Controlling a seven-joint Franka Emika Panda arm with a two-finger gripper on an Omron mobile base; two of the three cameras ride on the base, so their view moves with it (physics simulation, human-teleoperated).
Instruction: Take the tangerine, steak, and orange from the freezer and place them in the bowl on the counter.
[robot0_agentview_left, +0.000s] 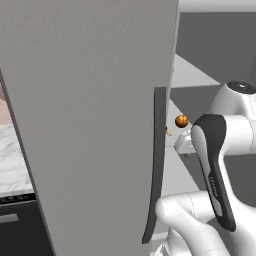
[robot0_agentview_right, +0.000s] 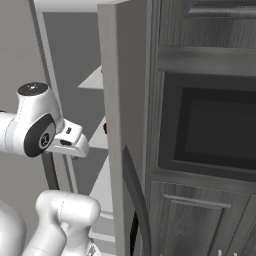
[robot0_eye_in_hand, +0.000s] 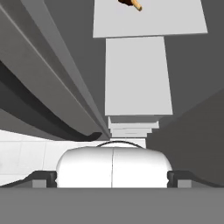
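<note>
the freezer (robot0_agentview_left: 95, 115) is tall, flat and dull grey, and its big smooth left door is shut and covers most of the left base view. a long dark handle (robot0_agentview_left: 156, 165) runs down the door's edge and curves at the bottom. inside the freezer there are pale flat shelves (robot0_eye_in_hand: 138, 74), plain and smooth like sheets of card. a small round orange-brown ball (robot0_agentview_left: 181, 121) sits on a shelf far inside, just past the white arm (robot0_agentview_left: 215, 150). it is shiny on top, and it may be the orange or the tangerine, but it is too small to tell which. in the right base view a tiny dark red bit (robot0_agentview_right: 105, 128) peeks out from behind the door edge, and most of it is hidden, so it could be the steak. at the far end of the hand view a small brown and tan thing (robot0_eye_in_hand: 132, 3) is cut off by the edge. the gripper (robot0_eye_in_hand: 112, 177) has its two dark finger tips (robot0_eye_in_hand: 43, 177) wide apart with nothing between them. to the left, a bit of white marble counter (robot0_agentview_left: 12, 160) with grey veins shows. on the right stand dark wood cabinets (robot0_agentview_right: 210, 50) with lined grain.
</note>
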